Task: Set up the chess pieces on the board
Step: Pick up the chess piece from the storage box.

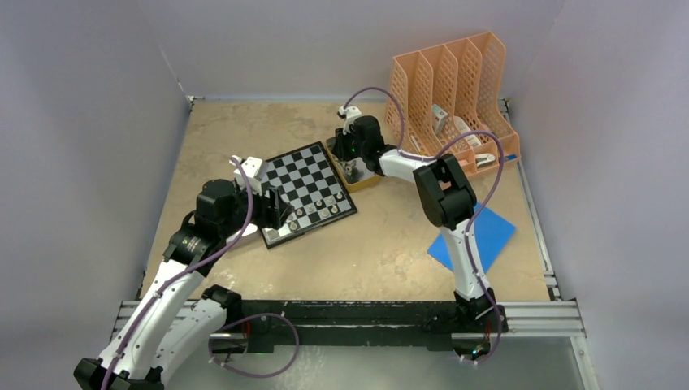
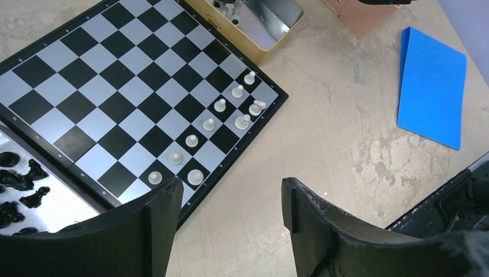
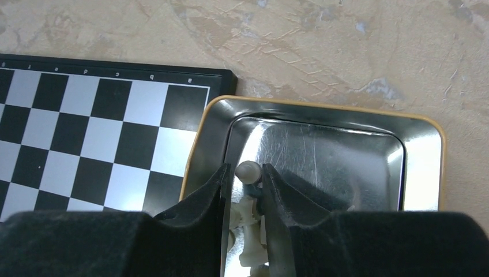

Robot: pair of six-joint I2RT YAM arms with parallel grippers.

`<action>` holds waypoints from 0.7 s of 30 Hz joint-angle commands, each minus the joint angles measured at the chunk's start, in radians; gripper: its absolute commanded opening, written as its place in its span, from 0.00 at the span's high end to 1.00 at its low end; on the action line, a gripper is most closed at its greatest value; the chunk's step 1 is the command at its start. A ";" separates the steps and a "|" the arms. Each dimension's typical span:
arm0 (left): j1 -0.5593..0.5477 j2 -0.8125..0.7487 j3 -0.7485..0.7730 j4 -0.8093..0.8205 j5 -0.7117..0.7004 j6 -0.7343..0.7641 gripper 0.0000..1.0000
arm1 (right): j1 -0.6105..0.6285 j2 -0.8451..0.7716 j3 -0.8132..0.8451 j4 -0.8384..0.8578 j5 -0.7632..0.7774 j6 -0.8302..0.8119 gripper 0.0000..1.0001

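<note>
- At the board's [image 1: 305, 183] far right edge, the right pincer [image 3: 247, 176] reaches down into a yellow-rimmed metal tray [image 3: 346, 150]. The tray sits just beside the board's dark border.
- Right pincer part open around a pale chessman [image 3: 249, 169], not yet closed on it, one finger on each side of its rounded head. The fingers hide its base, so I cannot tell whether it is off the tray floor.
- More pale pieces [image 3: 245, 216] crowd lower down between the same fingers, partly hidden.
- Left pincer [image 2: 230, 216] released, jaws wide apart with nothing between them. It hovers over the board's near corner and the bare bench [image 2: 323, 144] beside it.
- Pale chessmen on the board [image 2: 209, 124]: seven small ones in a line, one square in from the edge nearest the arm bases. Three more stand on the edge row itself. All appear upright.
- Black chessmen [image 2: 23, 182] lie loose on a second shiny tray [image 2: 57, 205], just beside the board's border on the left arm's side.
- The rest of the board's squares show bare checks.
- Blue sheet [image 2: 432, 86] lies flat on the bench, well apart from the board, on the right arm's side.
- Orange file rack [image 1: 451, 89] stands at the far right corner of the bench, beyond the yellow-rimmed tray. There are a few items in its slots, too small to name.
</note>
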 commanded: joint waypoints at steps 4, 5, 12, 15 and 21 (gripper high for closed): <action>-0.003 -0.011 0.001 0.030 0.001 0.008 0.37 | 0.001 0.001 0.053 -0.011 0.039 -0.008 0.71; -0.003 -0.011 0.001 0.030 0.001 0.009 0.37 | 0.002 0.001 0.054 -0.011 0.046 -0.010 0.71; -0.003 -0.008 0.000 0.028 0.001 0.010 0.37 | 0.003 0.006 0.054 0.008 0.067 -0.018 0.76; -0.003 -0.006 0.000 0.028 0.000 0.010 0.37 | 0.003 0.014 0.057 0.019 0.053 -0.022 0.74; -0.003 -0.006 0.000 0.030 0.001 0.010 0.37 | 0.004 0.022 0.063 0.030 0.045 -0.034 0.70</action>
